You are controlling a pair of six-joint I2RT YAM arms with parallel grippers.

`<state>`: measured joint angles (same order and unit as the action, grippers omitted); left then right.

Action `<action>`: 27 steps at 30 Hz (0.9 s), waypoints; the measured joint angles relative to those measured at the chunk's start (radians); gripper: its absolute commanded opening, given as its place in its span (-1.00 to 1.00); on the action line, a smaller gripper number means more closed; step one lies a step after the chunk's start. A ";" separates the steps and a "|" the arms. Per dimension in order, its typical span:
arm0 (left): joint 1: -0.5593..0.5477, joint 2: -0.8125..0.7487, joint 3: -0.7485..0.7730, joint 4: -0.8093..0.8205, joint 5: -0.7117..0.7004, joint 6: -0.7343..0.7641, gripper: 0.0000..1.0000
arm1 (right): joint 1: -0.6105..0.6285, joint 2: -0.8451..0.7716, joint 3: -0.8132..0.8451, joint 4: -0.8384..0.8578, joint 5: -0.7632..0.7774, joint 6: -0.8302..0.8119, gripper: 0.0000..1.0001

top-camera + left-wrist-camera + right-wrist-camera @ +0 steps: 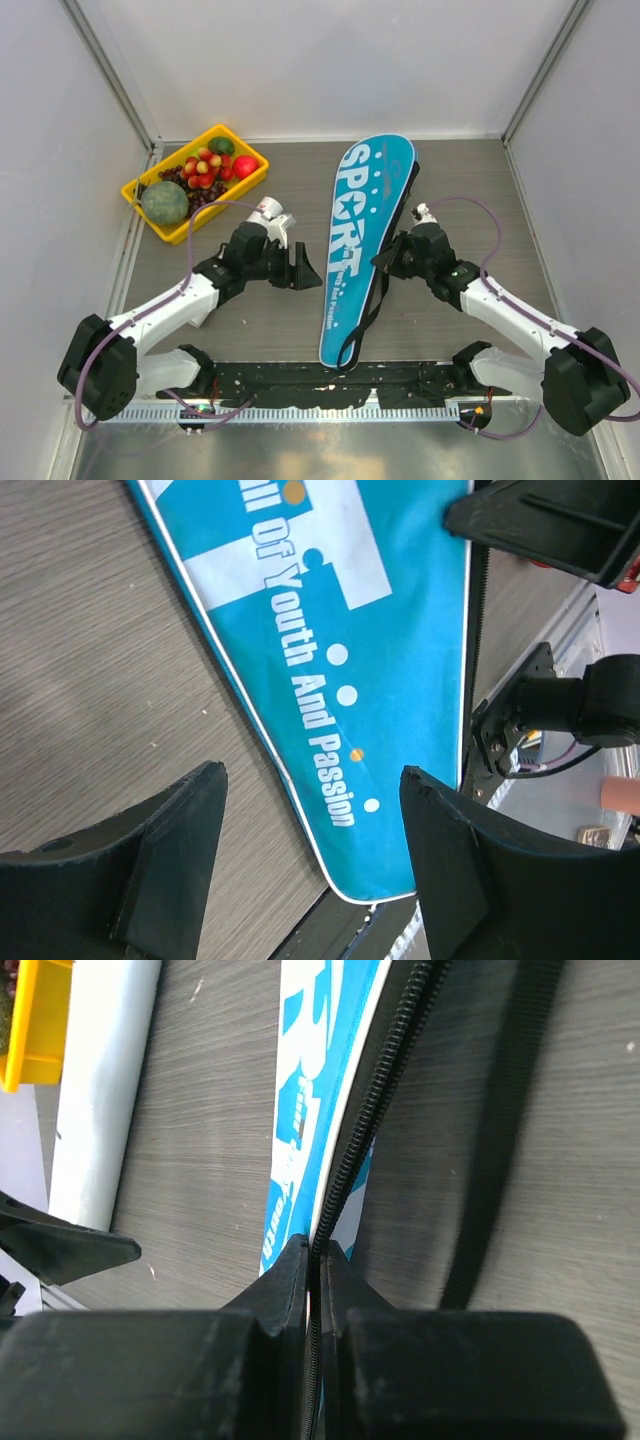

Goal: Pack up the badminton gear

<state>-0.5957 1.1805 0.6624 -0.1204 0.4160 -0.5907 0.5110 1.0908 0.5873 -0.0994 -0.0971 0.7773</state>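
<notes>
The blue "SPORT" racket bag [365,220] lies lengthwise in the middle of the table, its narrow end toward the arms. My left gripper [305,272] hovers just left of the bag's lower half, open. In the left wrist view its fingers [312,775] frame the bag's narrow end [340,610] with nothing between them. My right gripper [385,262] sits at the bag's right edge. In the right wrist view it [317,1250] is shut on the black zipper edge [385,1070] of the bag [300,1080]. A white shuttlecock tube lies left of the bag, partly under my left arm.
A yellow tray [148,217] of fruit, with a green melon [165,202] and a red apple [245,167], stands at the back left. The bag's black strap [365,320] loops along its right side toward the near edge. Grey walls close in the table.
</notes>
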 measured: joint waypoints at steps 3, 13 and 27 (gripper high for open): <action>-0.016 -0.005 -0.002 0.019 0.010 0.030 0.45 | 0.016 -0.020 0.005 -0.054 0.031 0.037 -0.90; -0.388 -0.085 0.089 -0.016 -0.335 0.208 0.48 | 0.174 -0.066 0.045 -0.140 0.186 0.271 -0.90; -0.643 -0.035 0.034 0.125 -0.799 0.459 0.58 | 0.253 -0.072 0.082 -0.142 0.234 0.488 -0.89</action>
<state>-1.2388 1.1450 0.6968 0.0048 -0.3832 -0.1322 0.7639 1.0187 0.6689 -0.2409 0.1371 1.2655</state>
